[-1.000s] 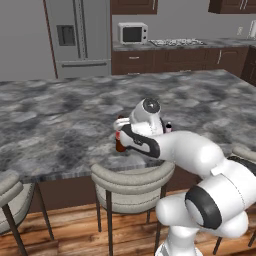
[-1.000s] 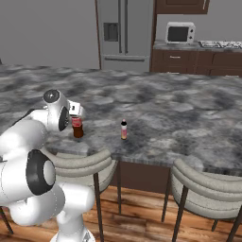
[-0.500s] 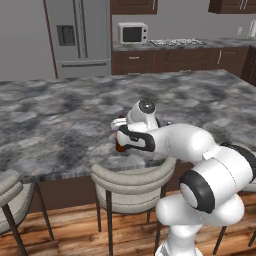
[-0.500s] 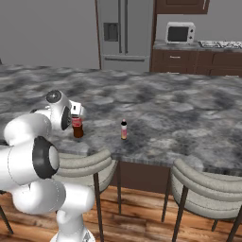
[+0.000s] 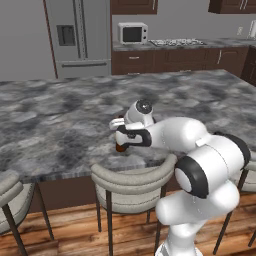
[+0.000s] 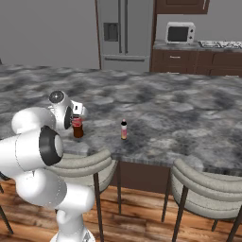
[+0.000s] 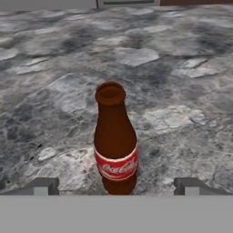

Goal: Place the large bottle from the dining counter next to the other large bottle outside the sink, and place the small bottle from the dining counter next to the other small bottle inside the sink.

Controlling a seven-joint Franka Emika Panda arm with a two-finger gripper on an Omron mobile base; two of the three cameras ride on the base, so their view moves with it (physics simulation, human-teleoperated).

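I see the big marbled dining desk (image 6: 189,118) running across the middle of both base views, with grey stools (image 6: 208,194) tucked under its near edge. My pincer (image 7: 116,185) is low at the bottom of the hand view, spread wide, with one finger on each side of the large cola bottle (image 7: 115,145) and not touching it. The bottle stands upright there. The small pink-and-white bottle (image 6: 124,129) stands upright near the middle of the right base view, just right of the cola bottle.
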